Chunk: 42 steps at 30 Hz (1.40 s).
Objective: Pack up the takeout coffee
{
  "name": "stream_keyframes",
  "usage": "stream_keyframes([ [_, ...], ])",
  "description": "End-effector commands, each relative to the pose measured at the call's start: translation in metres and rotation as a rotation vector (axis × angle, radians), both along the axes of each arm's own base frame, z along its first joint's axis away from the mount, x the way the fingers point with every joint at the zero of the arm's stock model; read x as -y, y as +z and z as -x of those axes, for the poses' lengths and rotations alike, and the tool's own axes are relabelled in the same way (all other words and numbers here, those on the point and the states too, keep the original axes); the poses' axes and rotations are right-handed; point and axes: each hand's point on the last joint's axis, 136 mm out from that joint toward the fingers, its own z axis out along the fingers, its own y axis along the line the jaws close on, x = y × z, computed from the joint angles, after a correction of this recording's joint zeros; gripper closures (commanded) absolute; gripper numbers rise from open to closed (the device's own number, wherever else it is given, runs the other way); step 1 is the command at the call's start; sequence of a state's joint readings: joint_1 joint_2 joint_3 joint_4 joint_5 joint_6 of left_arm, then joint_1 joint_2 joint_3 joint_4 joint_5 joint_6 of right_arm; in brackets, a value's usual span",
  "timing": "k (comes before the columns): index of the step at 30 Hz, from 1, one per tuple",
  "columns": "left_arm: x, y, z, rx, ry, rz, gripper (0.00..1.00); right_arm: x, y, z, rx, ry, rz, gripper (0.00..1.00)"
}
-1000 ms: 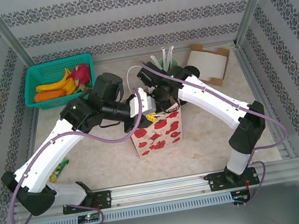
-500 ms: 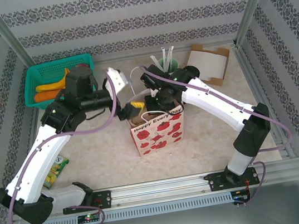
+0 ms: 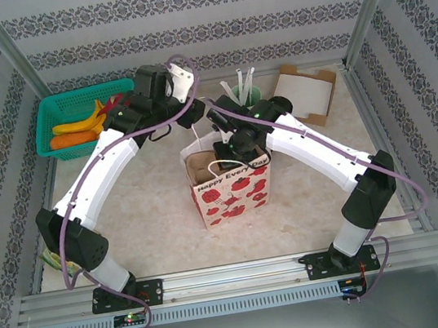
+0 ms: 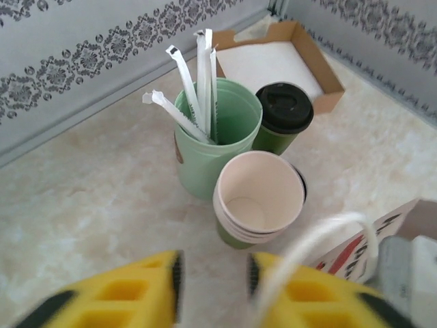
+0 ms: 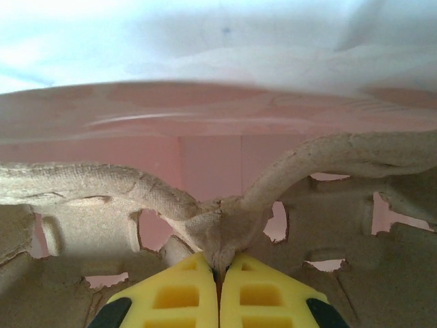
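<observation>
Two robot arms work at a red-printed paper bag (image 3: 232, 199); the left arm (image 3: 111, 159) has swung clear of it.
A second ago the left arm reached over the bag's mouth. Now it stretches toward the far wall, and the left gripper (image 4: 215, 273) hangs empty, jaws slightly parted, beside the bag's white handle (image 4: 341, 224). The right gripper (image 5: 218, 270) stays inside the bag, clenched on a brown pulp carrier (image 5: 102, 184). The takeout coffee (image 4: 284, 108) stands outside the bag on the far table (image 4: 82, 198), just beside the mint-green straw cup (image 4: 205, 164).

Top view looks down from behind — wrist views sit close, sharing the paper bag (image 3: 231, 191)
</observation>
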<state>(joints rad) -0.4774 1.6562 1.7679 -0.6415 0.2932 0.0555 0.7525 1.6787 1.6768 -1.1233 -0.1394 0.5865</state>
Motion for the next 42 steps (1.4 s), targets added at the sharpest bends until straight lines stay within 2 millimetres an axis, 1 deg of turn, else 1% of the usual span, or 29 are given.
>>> stream_keyframes([
  [1,-0.005,0.017,-0.003,0.005,0.042,0.027,0.92,0.009,-0.014,0.011,-0.073,0.037,0.063,1.00],
  [2,-0.007,0.017,-0.005,0.003,0.062,0.024,0.99,0.010,-0.016,0.014,-0.087,0.046,0.071,1.00],
  [6,-0.019,0.016,-0.017,0.010,0.156,0.004,1.00,0.013,-0.019,0.022,-0.119,0.077,0.091,1.00],
  [8,-0.016,0.017,-0.016,0.007,0.143,0.021,1.00,0.014,-0.020,0.023,-0.126,0.079,0.088,1.00],
  [13,0.006,0.017,-0.003,-0.030,0.022,0.096,1.00,0.006,-0.027,0.021,-0.165,0.064,0.081,1.00],
  [15,0.007,0.015,-0.001,-0.042,0.013,0.099,1.00,0.003,-0.030,0.019,-0.183,0.058,0.087,1.00],
  [18,0.008,0.010,-0.001,-0.060,0.008,0.093,1.00,0.006,-0.036,0.015,-0.195,0.054,0.132,1.00],
  [22,0.009,0.009,0.003,-0.081,-0.001,0.095,1.00,0.011,-0.043,0.007,-0.177,0.038,0.186,1.00],
  [28,0.002,0.006,0.002,-0.105,0.043,0.075,1.00,0.017,-0.057,-0.001,-0.153,-0.003,0.248,1.00],
  [35,-0.009,0.012,-0.003,-0.109,0.131,0.073,1.00,0.020,-0.076,0.008,-0.208,0.033,0.283,1.00],
  [40,-0.022,0.013,-0.014,-0.094,0.220,0.069,1.00,0.019,-0.079,0.013,-0.215,0.047,0.278,1.00],
  [42,-0.023,0.015,-0.015,-0.097,0.223,0.087,1.00,0.022,-0.082,0.012,-0.208,0.043,0.287,1.00],
])
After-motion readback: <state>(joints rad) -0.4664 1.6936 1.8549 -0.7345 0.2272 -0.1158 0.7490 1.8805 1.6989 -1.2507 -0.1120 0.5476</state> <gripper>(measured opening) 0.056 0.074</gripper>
